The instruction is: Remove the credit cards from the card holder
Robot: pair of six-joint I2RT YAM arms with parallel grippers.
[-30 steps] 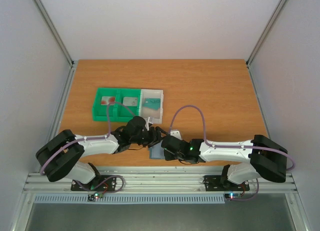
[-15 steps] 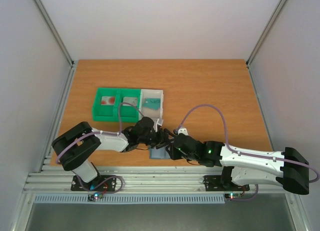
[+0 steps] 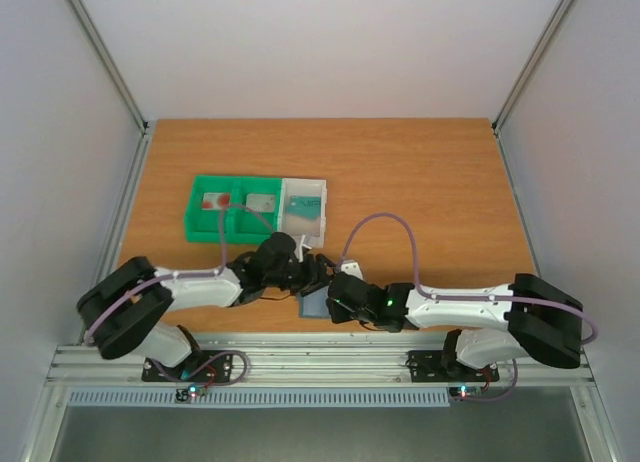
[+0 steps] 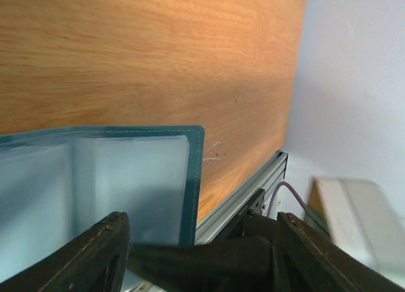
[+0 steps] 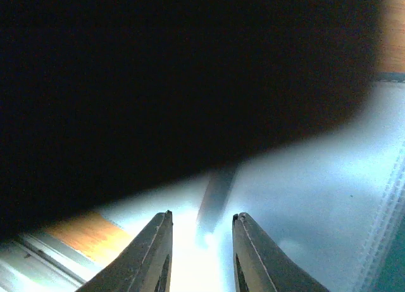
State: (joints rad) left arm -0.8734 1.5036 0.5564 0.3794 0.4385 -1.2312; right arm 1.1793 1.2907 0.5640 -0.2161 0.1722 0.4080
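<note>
Since half a second earlier, the right arm [image 3: 480, 307] had been folded back from its outstretched reach, and the left arm [image 3: 190, 290] had been drawn slightly lower and to the left, while both wrists were kept over the card holder [image 4: 126, 178]. The holder was seen lying open and flat near the front edge of the table [image 3: 430, 182], between the 2 wrists, with its clear inner pockets facing up. The left gripper [image 4: 201, 224] was held with its fingers wide apart well above the holder's far edge, closed on nothing. The right gripper [image 5: 201, 219] was shown with only a narrow gap between its fingers. A thin dark strip was seen just ahead of them, and whether it was pinched could not be told. The credit cards [image 3: 213, 201] were judged to be light, stiff and slick, best taken by an exposed short edge and slid straight out. The holder was judged soft and light, likely to lift or skid unless pinned by the other gripper. 1 holder and 2 trays were counted: 1 green tray [image 3: 196, 225] with 2 compartments and 1 white tray [image 3: 305, 185]. 3 cards were counted in them, 1 per compartment. None could be made out in the pockets.
</note>
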